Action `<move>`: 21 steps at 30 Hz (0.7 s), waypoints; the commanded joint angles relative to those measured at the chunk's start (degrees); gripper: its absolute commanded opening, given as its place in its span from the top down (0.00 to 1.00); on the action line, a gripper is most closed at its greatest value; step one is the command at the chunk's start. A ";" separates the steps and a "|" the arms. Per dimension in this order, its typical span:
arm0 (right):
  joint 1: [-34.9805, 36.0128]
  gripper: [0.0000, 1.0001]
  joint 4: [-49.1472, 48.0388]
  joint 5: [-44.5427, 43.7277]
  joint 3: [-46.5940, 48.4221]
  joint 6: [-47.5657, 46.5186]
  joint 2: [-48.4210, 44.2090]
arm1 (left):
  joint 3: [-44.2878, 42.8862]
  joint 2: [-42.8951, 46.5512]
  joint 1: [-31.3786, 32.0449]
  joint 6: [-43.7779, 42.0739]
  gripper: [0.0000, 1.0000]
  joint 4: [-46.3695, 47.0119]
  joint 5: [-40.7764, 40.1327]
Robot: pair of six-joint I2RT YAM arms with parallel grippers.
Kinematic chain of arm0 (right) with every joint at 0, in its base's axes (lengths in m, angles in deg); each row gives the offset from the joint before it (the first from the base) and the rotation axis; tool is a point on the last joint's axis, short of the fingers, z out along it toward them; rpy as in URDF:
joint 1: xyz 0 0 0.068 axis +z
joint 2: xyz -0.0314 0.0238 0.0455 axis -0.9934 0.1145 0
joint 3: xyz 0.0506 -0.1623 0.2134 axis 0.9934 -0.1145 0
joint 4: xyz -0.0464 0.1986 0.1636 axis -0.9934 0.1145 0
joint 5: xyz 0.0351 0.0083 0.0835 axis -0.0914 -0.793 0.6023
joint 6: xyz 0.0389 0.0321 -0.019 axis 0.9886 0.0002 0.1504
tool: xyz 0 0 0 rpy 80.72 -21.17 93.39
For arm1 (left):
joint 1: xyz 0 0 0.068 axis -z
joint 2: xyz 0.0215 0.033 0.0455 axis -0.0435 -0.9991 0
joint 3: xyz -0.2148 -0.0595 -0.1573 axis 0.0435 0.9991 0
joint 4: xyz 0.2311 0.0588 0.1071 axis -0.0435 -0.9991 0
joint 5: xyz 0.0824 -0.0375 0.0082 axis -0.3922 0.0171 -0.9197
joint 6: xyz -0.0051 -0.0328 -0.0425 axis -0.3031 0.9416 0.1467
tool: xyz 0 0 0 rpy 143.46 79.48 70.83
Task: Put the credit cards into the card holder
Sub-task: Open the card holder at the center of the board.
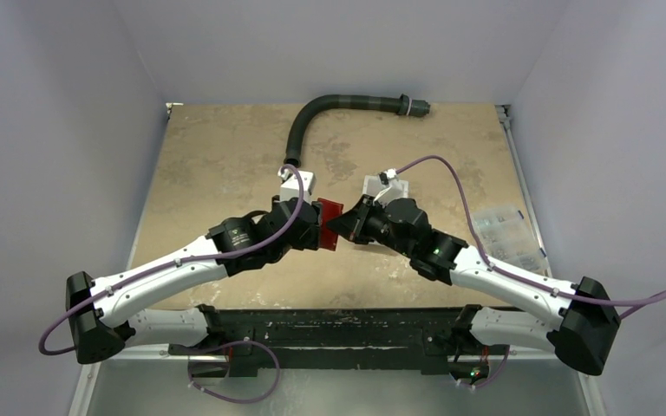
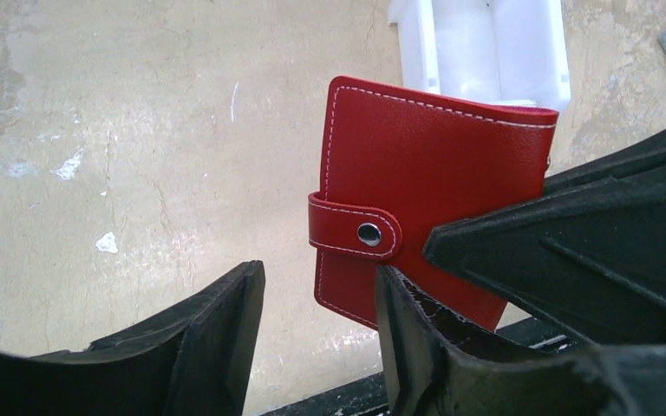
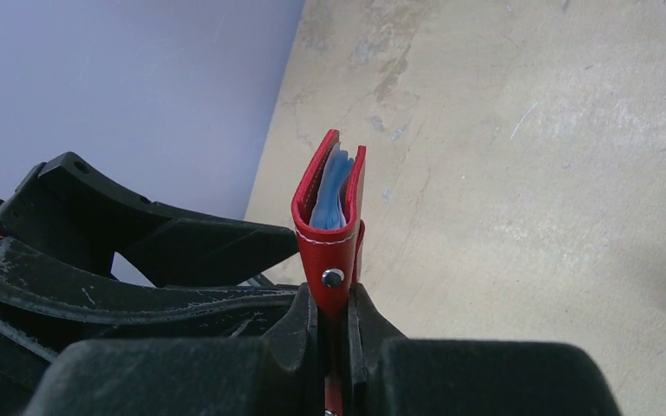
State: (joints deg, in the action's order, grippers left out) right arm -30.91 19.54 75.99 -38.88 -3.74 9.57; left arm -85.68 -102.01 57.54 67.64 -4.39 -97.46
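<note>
Right gripper clamped on closed wallet at snap edge. Left gripper jaws apart; wallet corner just beyond its tips, ungripped.

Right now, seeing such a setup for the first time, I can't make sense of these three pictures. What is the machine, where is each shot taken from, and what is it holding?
It is two robot arms bolted at the near edge of a table. The wide picture looks down from above and behind them; the other two come from a camera on each wrist, so the black wedges in them are fingers. The right tool is pinched shut on a red snap wallet, the card holder, holding it on edge; bluish sleeves show inside. The left tool stands open close by, not clamping it. On the table lie a white plastic bin and a clear compartment box; a black ribbed hose runs along the far edge. I see no loose cards.
</note>
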 commanded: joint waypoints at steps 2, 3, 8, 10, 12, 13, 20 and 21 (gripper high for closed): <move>0.75 1.00 -3.11 0.72 0.42 -0.49 -1.60 | -2.99 -0.64 0.09 -0.42 0.43 2.78 0.24; 0.75 1.00 -3.12 0.67 0.25 -0.40 -1.75 | -3.05 -0.48 0.11 -0.50 0.41 3.24 0.72; 0.75 1.00 -3.63 1.56 0.11 -0.19 -2.30 | -4.10 -0.51 0.09 -0.73 0.37 2.77 -1.35; 0.75 1.00 -3.63 2.33 0.33 -0.54 -2.25 | -4.82 -1.00 0.09 -1.27 0.38 2.87 -1.10; 0.78 1.00 -3.50 2.85 0.60 -0.98 -1.99 | -5.54 -1.90 0.15 -2.08 0.39 3.17 -0.71; 0.75 1.00 -3.65 2.97 0.58 -0.99 -1.98 | -5.77 -2.49 0.14 -2.43 0.41 3.09 -0.78; 0.75 1.00 -4.42 4.22 0.63 -0.47 -3.07 | -4.33 -3.78 0.09 -1.50 0.55 1.59 -3.07; 0.75 1.00 -4.29 3.88 0.25 -0.33 -3.49 | -4.09 -3.56 0.10 -1.41 0.57 1.15 -3.63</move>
State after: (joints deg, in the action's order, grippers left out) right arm -31.02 19.87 76.23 -39.16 -4.96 9.27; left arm -89.62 -105.57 57.56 66.04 -4.19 -98.51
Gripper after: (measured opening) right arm 0.086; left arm 0.461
